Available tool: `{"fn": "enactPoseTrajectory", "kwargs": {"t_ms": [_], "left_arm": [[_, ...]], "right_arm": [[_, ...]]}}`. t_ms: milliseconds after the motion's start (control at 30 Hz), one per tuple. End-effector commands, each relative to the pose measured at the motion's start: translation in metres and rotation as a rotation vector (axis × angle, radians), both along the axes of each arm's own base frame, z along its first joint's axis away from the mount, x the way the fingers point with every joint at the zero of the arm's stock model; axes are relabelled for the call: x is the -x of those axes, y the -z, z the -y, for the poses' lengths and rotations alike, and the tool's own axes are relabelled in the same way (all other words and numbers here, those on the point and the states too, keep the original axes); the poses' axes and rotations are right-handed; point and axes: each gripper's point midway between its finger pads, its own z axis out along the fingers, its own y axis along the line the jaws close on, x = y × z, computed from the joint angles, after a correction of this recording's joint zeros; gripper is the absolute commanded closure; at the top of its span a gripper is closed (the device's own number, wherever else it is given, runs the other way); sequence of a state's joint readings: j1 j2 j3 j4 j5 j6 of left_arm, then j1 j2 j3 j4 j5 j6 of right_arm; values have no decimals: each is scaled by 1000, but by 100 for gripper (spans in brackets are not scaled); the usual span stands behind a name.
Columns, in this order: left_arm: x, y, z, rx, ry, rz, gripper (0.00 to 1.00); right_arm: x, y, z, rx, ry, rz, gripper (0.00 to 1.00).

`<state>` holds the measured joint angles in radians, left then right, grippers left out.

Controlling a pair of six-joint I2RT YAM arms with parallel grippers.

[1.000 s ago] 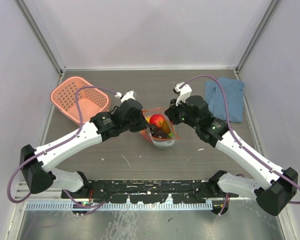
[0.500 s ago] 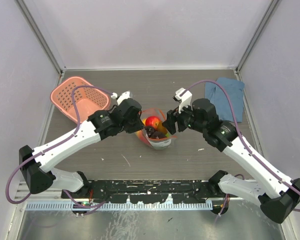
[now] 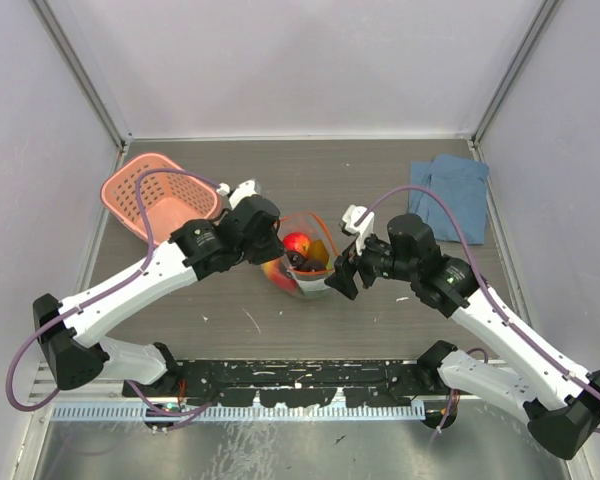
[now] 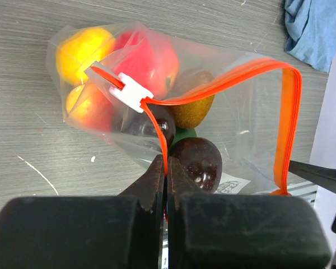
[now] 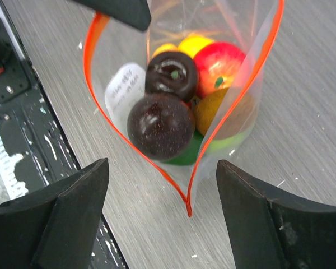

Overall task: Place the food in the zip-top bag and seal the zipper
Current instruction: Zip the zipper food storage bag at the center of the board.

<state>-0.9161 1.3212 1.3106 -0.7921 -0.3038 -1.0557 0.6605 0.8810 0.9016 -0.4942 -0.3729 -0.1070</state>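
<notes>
The clear zip-top bag [image 3: 305, 272] stands mid-table with its mouth open. The food is inside it: a red fruit [image 4: 148, 59], yellow ones [image 4: 84, 47] and dark ones [image 5: 159, 126]. The orange-red zipper [image 4: 285, 112] loops wide, and its white slider [image 4: 131, 92] sits at the left end. My left gripper [image 4: 166, 168] is shut on the zipper strip on the bag's left side, just in front of the slider. My right gripper [image 5: 161, 165] is open, its fingers either side of the bag's pointed zipper corner [image 5: 189, 208] and touching nothing.
A pink lattice basket [image 3: 160, 200] stands at the back left. A folded blue cloth [image 3: 448, 195] lies at the back right. The black base rail [image 3: 300, 385] runs along the near edge, nearer than my right gripper.
My right gripper has opened, let go of the bag's edge and drawn back toward the near edge. My left gripper keeps its grip and has shifted slightly left with the bag.
</notes>
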Motion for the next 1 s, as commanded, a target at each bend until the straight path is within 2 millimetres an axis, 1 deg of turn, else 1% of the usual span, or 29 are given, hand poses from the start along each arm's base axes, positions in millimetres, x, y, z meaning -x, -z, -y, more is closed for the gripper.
{"fn": "enactPoseTrajectory", "kwargs": {"t_ms": [0, 100, 233, 300, 400, 467, 600, 633, 700, 733, 833, 867, 967], "left_arm": [[-6, -34, -3, 59, -26, 80, 100], [-6, -34, -2, 59, -24, 82, 100], [-8, -32, -3, 47, -26, 83, 100], [-9, -30, -4, 41, -29, 84, 98], [-11, -29, -7, 38, -31, 84, 97], [-13, -30, -11, 38, -33, 84, 95], [-20, -26, -17, 29, -38, 81, 90], [-18, -34, -22, 52, -39, 96, 88], [-20, -37, -25, 62, -34, 100, 83], [-21, -36, -27, 62, -35, 98, 81], [-24, -39, -38, 56, -40, 111, 69], [-27, -40, -44, 52, -49, 119, 63], [-33, -44, -64, 30, -62, 165, 50]], "right_arm": [[-5, -5, -1, -2, -32, 128, 19], [-7, 1, -3, 14, -45, 153, 23], [-9, 6, -11, 36, -68, 172, 36], [-10, 8, -12, 54, -68, 183, 42], [-13, 6, -12, 64, -61, 202, 50], [-15, 2, -10, 69, -50, 219, 58], [-20, 0, -7, 106, -39, 226, 79], [-21, 2, -7, 120, -41, 217, 85], [-22, 2, -7, 139, -43, 207, 96], [-23, 1, -7, 146, -45, 205, 99], [-27, 0, -7, 159, -34, 204, 99], [-28, -2, -7, 159, -32, 208, 99], [-29, -7, -7, 156, -29, 220, 100]]}}
